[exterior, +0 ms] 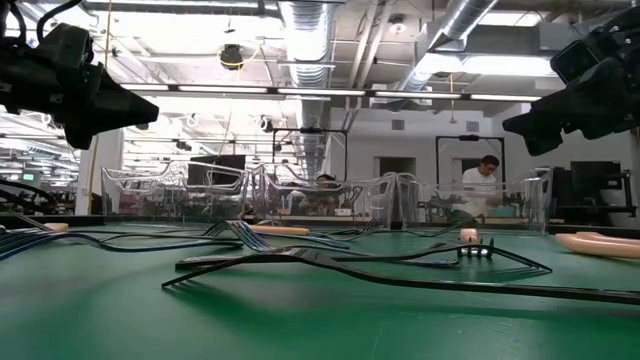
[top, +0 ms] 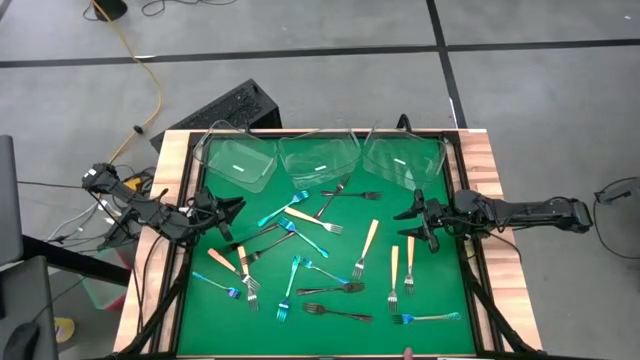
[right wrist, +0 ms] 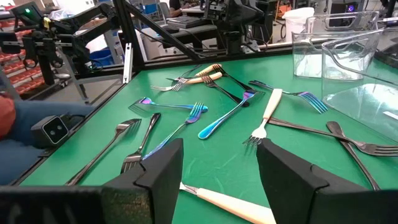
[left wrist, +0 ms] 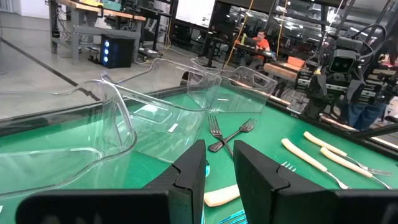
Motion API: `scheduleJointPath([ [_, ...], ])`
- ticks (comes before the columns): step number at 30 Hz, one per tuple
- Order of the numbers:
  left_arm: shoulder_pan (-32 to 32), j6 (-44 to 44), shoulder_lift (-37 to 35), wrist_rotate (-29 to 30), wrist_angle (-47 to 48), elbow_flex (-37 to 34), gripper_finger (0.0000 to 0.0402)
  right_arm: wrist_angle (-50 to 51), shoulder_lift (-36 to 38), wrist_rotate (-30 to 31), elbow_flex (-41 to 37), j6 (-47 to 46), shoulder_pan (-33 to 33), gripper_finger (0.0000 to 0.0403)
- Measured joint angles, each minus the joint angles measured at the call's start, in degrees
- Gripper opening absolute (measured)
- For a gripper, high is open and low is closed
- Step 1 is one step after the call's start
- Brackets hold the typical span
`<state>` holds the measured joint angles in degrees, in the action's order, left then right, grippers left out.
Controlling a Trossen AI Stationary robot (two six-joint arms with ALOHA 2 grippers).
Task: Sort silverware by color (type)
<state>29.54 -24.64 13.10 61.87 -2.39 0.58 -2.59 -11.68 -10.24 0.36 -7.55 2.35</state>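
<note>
Many slim forks lie flat and scattered on the green mat (top: 440,290): iridescent blue-teal ones (top: 277,214) (right wrist: 225,118), dark grey ones (top: 335,314) (left wrist: 231,135) and cream-handled ones (top: 366,247) (left wrist: 312,157). My left gripper (top: 234,208) (left wrist: 219,163) hovers above the mat's left side near a blue fork, its fingers a narrow gap apart, holding nothing. My right gripper (top: 411,208) (right wrist: 219,165) hovers above the mat's right side, over a cream-handled fork (right wrist: 227,203), half open and empty.
Three clear plastic tubs (top: 237,158) (top: 320,157) (top: 404,158) stand in a row along the mat's far edge. A black box (top: 232,108) sits on the floor beyond the table. A wooden rim (top: 170,200) frames the mat. People show in the room behind.
</note>
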Motion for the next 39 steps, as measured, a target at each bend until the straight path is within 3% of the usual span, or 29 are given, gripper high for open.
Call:
scheduleJointPath([
  [22, 0.0, 0.0, 0.0, 0.0, 0.0, 0.0, 0.0068, 0.0, 0.0, 0.0, -0.01, 0.0, 0.0, 0.0227],
  [29, 0.0, 8.49, 0.0, 1.44, 0.22, 0.0, 0.0068, 0.02, 0.0, 0.0, 0.0, 0.0, 0.0, 0.0227],
  [39, 0.0, 9.99, 0.02, 1.03, -0.31, 0.17, 0.0068, 0.02, 0.01, 0.0, -0.02, 0.0, 0.01, 0.0227],
])
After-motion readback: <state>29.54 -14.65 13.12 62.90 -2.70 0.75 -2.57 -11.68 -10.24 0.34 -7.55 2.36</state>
